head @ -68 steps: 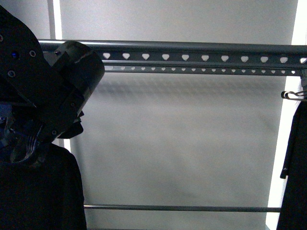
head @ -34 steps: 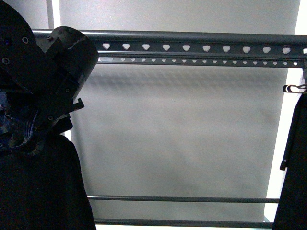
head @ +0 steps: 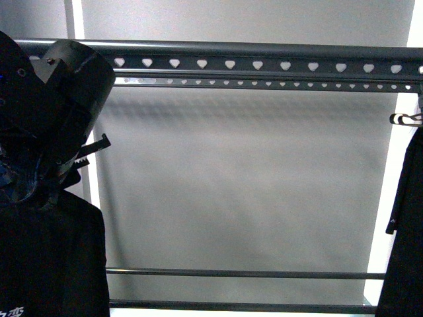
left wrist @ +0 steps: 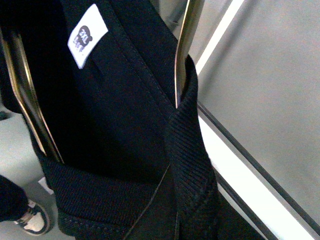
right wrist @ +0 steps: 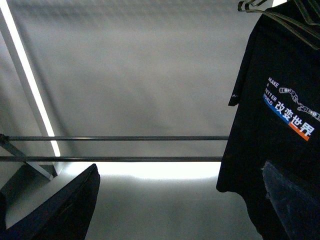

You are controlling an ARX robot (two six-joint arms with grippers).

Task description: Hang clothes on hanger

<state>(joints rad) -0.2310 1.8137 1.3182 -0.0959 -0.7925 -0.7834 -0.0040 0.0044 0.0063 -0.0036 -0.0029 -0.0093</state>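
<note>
Black printed short-sleeved T-shirt [head: 46, 264] hung under the raised left arm [head: 66, 86], beside the dark grey heart-holed metal rack [head: 244, 56].
Front view: a hook missing the rail would likely drop it. Left wrist view: ribbed collar [left wrist: 187, 150] might slide off the thin metal hanger wires [left wrist: 184, 45]; left tool hidden, grip impossible to tell. Right wrist view: right tool [right wrist: 179, 167] stood apart, empty.

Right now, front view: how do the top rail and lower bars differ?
The top rail is broad with a row of heart-shaped holes; the lower bars are thin and plain. The rail runs high, the bars low. Both are dark grey and horizontal.
</note>
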